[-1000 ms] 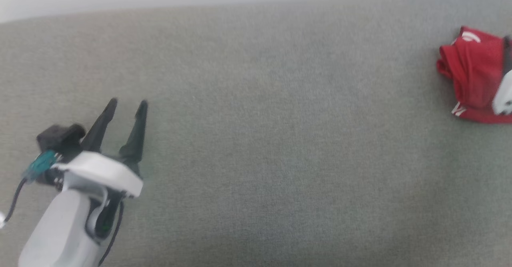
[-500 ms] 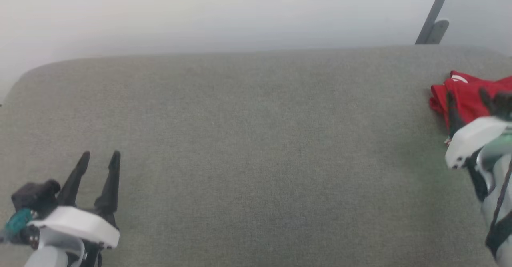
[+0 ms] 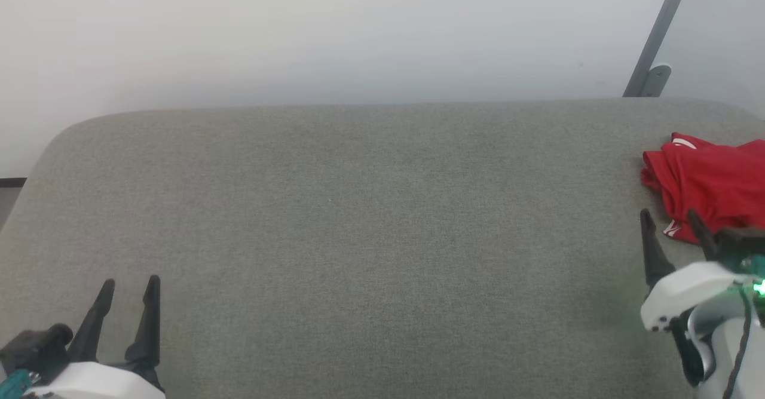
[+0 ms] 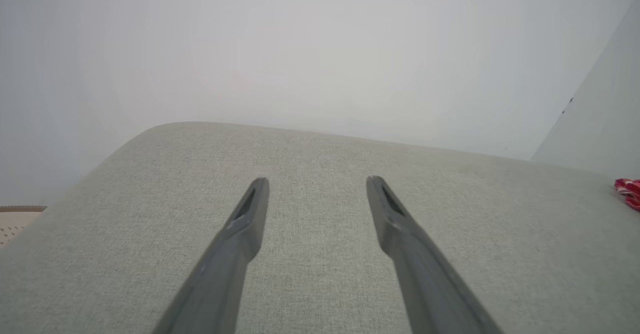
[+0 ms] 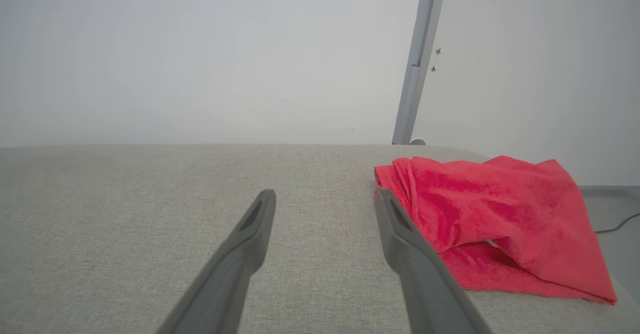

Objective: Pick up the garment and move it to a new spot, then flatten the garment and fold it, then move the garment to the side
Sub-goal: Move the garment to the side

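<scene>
The garment [image 3: 711, 184] lies folded into a red bundle at the far right of the grey padded surface [image 3: 370, 220], with a bit of white trim showing at its edges. In the right wrist view the garment [image 5: 490, 219] sits just right of my fingers. My right gripper [image 3: 670, 220] stands open at the lower right, a little in front of the bundle and apart from it, holding nothing. My left gripper [image 3: 128, 288] is open at the lower left, far from the garment [image 4: 629, 192], which shows as a red sliver at the edge of the left wrist view.
A pale wall runs behind the surface. A grey slanted post [image 3: 657, 40] with a foot stands behind the back right corner. The surface's rounded left end [image 3: 42, 154] drops off to the floor. A dark cable [image 5: 617, 224] lies beyond the right end.
The head camera has tilted up, so the wall and post came into the picture. My right gripper has drawn back off the garment and now stands open in front of it.
</scene>
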Tool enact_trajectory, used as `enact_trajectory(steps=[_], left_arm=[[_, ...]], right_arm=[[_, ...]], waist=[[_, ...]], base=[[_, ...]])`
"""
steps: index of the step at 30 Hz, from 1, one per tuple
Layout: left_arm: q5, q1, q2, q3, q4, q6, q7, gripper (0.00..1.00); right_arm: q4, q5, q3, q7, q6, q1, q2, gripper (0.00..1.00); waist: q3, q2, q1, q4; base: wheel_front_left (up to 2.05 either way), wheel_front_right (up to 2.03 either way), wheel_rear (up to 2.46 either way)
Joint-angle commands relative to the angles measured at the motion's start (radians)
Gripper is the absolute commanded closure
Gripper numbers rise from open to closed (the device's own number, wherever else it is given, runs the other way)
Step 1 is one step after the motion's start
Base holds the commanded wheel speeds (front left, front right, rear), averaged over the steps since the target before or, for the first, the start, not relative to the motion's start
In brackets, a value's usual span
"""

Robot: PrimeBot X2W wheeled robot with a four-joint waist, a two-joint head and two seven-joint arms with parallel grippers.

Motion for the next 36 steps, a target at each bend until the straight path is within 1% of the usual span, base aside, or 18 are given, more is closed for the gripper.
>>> enact_trajectory(steps=[1,2,11,18,23,36], left_arm=[[0.01,0.021,-0.005,0.01,-0.004,-0.003,-0.004,0.0],[0.01,0.021,-0.005,0.01,-0.004,-0.003,-0.004,0.0],[0.027,0.045,-0.015,0.04,-0.01,-0.009,-0.004,0.0],[0.028,0.058,-0.02,0.045,-0.015,-0.01,-0.004,0.0],[0.027,0.061,-0.022,0.044,-0.015,-0.011,-0.004,0.0],[0.012,0.058,-0.017,0.022,-0.018,-0.012,-0.004,0.0]], right_arm=[[-0.035,-0.003,-0.01,0.002,0.0,0.038,0.021,0.0],[-0.035,-0.003,-0.01,0.002,0.0,0.038,0.021,0.0],[-0.188,-0.013,-0.028,0.014,0.0,0.163,0.083,0.0],[-0.263,-0.018,-0.042,0.027,0.0,0.219,0.122,0.0],[-0.298,-0.021,-0.033,0.039,0.0,0.245,0.14,0.0],[-0.347,-0.024,-0.027,0.057,0.0,0.275,0.156,0.0]], waist=[[-0.002,-0.0001,0.0,0.001],[-0.002,-0.0001,0.0,0.001],[-0.009,-0.0001,0.0,0.006],[-0.009,-0.0001,0.0,0.0],[-0.01,-0.0001,0.0,-0.007],[-0.014,-0.0001,0.0,-0.013]], base=[[0.0,0.0,0.0],[0.0,0.0,0.0],[0.0,0.0,0.0],[0.0,0.0,0.0],[0.0,0.0,0.0],[0.0,0.0,0.0]])
